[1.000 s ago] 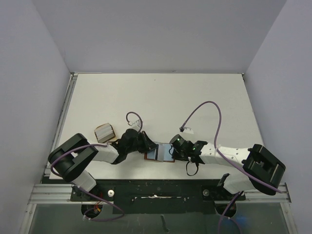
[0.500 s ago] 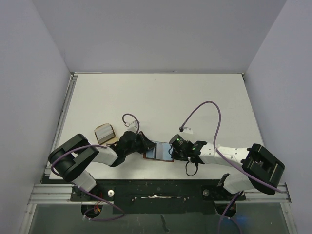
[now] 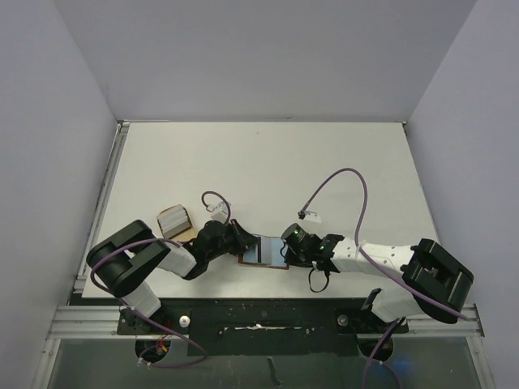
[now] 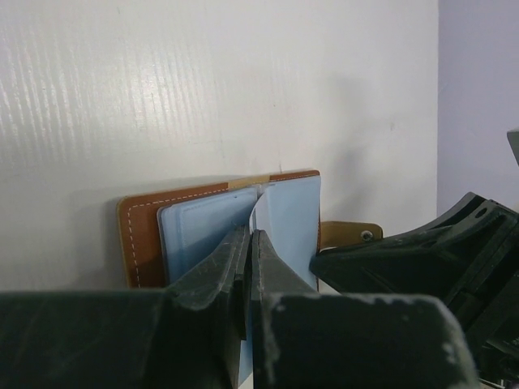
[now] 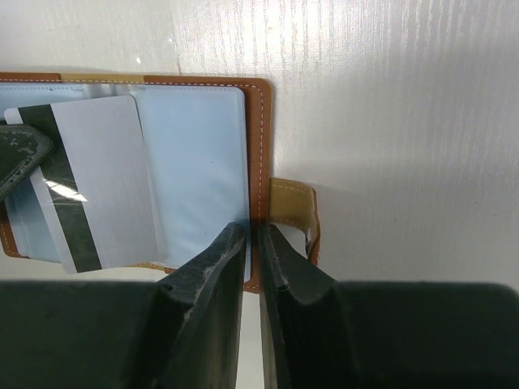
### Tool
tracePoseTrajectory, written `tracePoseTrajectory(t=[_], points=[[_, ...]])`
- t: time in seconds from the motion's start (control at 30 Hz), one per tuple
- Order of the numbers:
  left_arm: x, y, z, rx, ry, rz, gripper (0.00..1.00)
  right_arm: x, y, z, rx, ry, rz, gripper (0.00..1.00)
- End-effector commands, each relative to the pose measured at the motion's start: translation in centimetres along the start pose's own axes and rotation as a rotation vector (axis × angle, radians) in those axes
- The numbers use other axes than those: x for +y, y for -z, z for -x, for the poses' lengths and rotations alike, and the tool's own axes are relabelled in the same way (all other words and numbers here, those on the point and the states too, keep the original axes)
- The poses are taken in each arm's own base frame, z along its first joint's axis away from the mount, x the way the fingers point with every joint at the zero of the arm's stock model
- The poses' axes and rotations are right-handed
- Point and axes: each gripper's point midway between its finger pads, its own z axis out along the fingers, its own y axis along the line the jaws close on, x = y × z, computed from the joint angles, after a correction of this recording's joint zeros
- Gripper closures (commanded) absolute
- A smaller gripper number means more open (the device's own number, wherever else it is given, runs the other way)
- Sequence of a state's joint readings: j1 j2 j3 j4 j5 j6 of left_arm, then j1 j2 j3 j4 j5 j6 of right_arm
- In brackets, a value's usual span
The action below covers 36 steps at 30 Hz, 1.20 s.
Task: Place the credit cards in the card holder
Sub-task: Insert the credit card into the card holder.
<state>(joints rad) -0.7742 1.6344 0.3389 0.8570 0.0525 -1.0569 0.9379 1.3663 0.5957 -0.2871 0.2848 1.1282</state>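
Credit card (image 5: 105,182), pale grey with a dark stripe along one long side, lies tilted over the pale blue inside of the open card holder (image 5: 203,146) in the left half of the right wrist view. The holder's left part is cut off by the frame edge, and any lettering on the card cannot be made out.

In the centre of the left wrist view the left pincer (image 4: 250,237) is closed on this card. The card shows there only as a thin white sliver, edge-on, the rest hidden behind the dark fingers.

The right pincer (image 5: 251,231) is clamped on the holder's right rim at lower centre, just beside the tan snap strap (image 5: 290,212), and its fingers cover the holder's lower corner.

From above, the holder lies on the white tabletop (image 3: 268,162) at lower centre, between the two pincers. At centre left, a tan dish (image 3: 186,225) holds more pale cards (image 3: 171,220), too small to count.
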Motion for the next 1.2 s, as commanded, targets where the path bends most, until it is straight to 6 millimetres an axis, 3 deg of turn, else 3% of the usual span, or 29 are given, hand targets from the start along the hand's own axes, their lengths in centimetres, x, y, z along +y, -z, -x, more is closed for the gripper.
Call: tracePoseTrajectory(t=[0.0, 0.27, 0.47, 0.77, 0.93, 1.17], points=[[-1.1, 0.1, 0.2, -0.031, -0.032, -0.054, 1.0, -1.1, -0.7, -1.6, 0.043, 0.023, -0.045, 0.87], [-2.0, 0.3, 0.0, -0.025, -0.067, -0.082, 1.0, -1.1, -0.7, -1.5, 0.043, 0.021, -0.044, 0.87], [-1.5, 0.1, -0.9, 0.004, -0.056, -0.075, 1.0, -1.1, -0.7, -1.6, 0.044, 0.02, -0.046, 0.87], [-1.6, 0.1, -0.4, -0.009, -0.073, -0.064, 1.0, -0.7, -0.6, -1.4, 0.042, 0.017, -0.036, 0.87], [-1.9, -0.1, 0.0, -0.006, -0.106, -0.039, 0.84, -0.3, -0.4, -1.1, 0.037, 0.018, -0.027, 0.87], [-1.6, 0.4, 0.6, -0.016, -0.13, 0.014, 0.76, -0.5, -0.4, -1.2, 0.037, 0.015, -0.028, 0.87]])
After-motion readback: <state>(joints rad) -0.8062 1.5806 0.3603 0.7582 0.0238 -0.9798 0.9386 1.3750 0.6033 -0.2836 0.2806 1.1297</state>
